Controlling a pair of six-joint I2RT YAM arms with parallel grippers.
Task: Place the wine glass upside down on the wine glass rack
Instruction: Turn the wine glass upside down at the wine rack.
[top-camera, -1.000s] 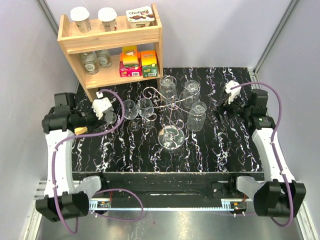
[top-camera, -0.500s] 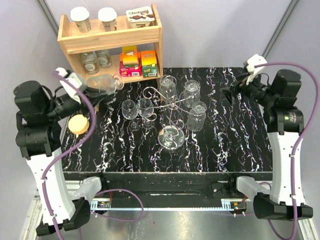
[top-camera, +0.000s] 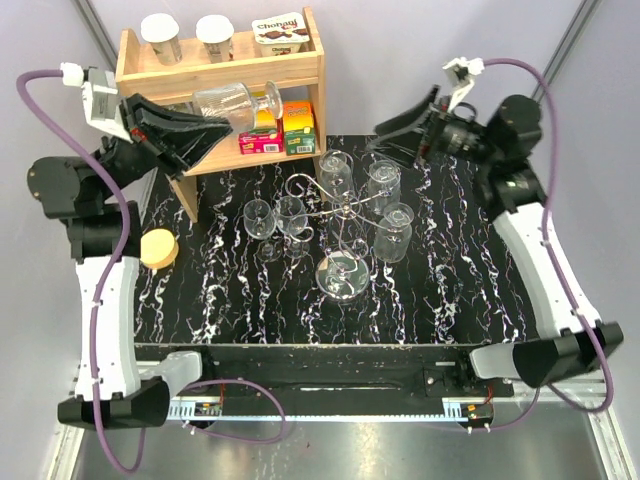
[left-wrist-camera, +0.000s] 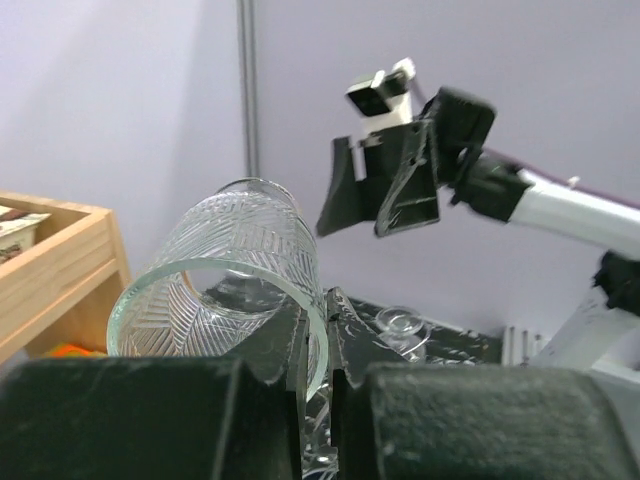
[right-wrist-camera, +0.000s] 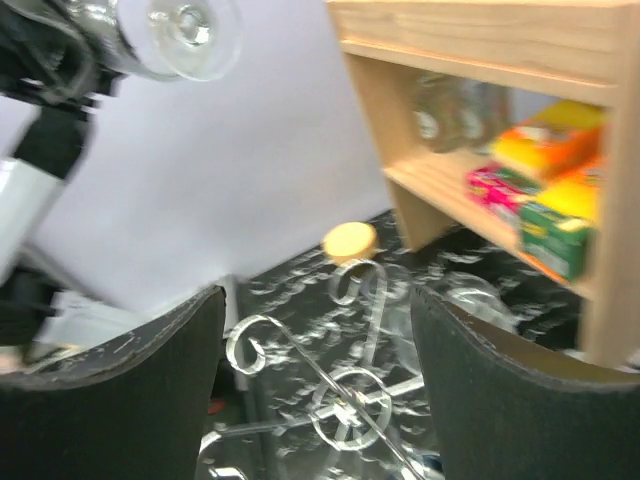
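L gripper (left-wrist-camera: 318, 336) is up in the air w/ its jaws nearly closed, pinching the rim of the wine glass (left-wrist-camera: 232, 272). The glass lies on its side, mouth toward the L wrist cam, foot pointing at the R arm. From the top cam it hangs in front of the wooden shelf (top-camera: 140, 75), level w/ its upper tier and well above the bench (top-camera: 470, 290). R gripper (right-wrist-camera: 315, 300) is also raised, over the far R part of the bench, jaws wide w/ nothing btwn them, aimed across at the shelf and the held glass. The rack (top-camera: 345, 212) stands mid-bench. Three glasses (top-camera: 382, 182) hang bowl-down on its scroll arms, and a fourth round glassy shape sits at its near side; can't tell if that is a glass or the base. Two more glasses (top-camera: 260, 220) stand just L of the rack. A yellow disc (top-camera: 158, 247) lies at the bench's L edge, beside the L arm. Shelf holds jars, a yoghurt cup and small boxes.
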